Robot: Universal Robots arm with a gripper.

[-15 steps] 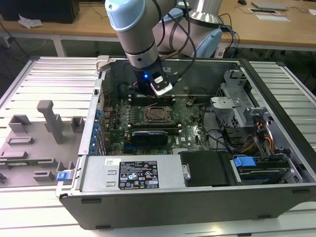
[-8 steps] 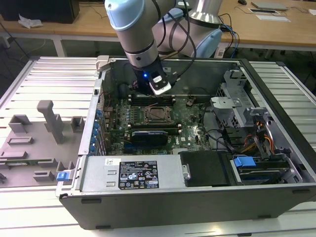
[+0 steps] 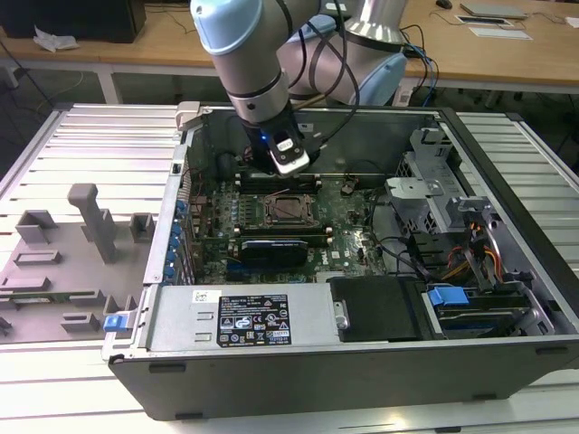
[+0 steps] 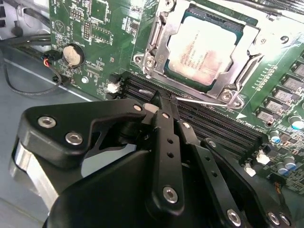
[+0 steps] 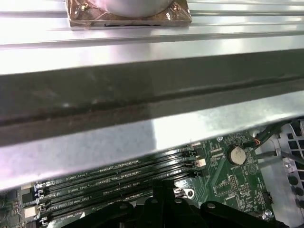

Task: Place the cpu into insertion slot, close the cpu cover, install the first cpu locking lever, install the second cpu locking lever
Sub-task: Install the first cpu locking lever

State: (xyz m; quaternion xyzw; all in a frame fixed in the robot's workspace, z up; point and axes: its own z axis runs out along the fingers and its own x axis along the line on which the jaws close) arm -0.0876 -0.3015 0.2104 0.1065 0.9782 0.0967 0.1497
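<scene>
Jaws closed: fingertips [image 4: 159,103] pressed together, nothing visible between them. The tips sit at the end of a thin locking lever [image 4: 204,101]; contact cannot be confirmed. The lever is partly raised, its long axis at an angle to the memory slots [image 4: 218,126], slanting up from its socket corner. The cpu [image 4: 203,50] is seated flat in the insertion slot [image 3: 270,211], metal top up, edges square to the slot. The cpu cover [image 4: 160,40] is down over its rim. The computer case [image 3: 271,362] lies open on the slatted surface [image 3: 90,136].

1. In the exterior view, the open computer case [image 3: 362,380] is looked down on from one long side.
2. In both wrist views, the memory slots [image 4: 213,126] [image 5: 118,175] are seen closely beyond the hand [image 4: 164,100] [image 5: 164,190], from opposite sides.
</scene>
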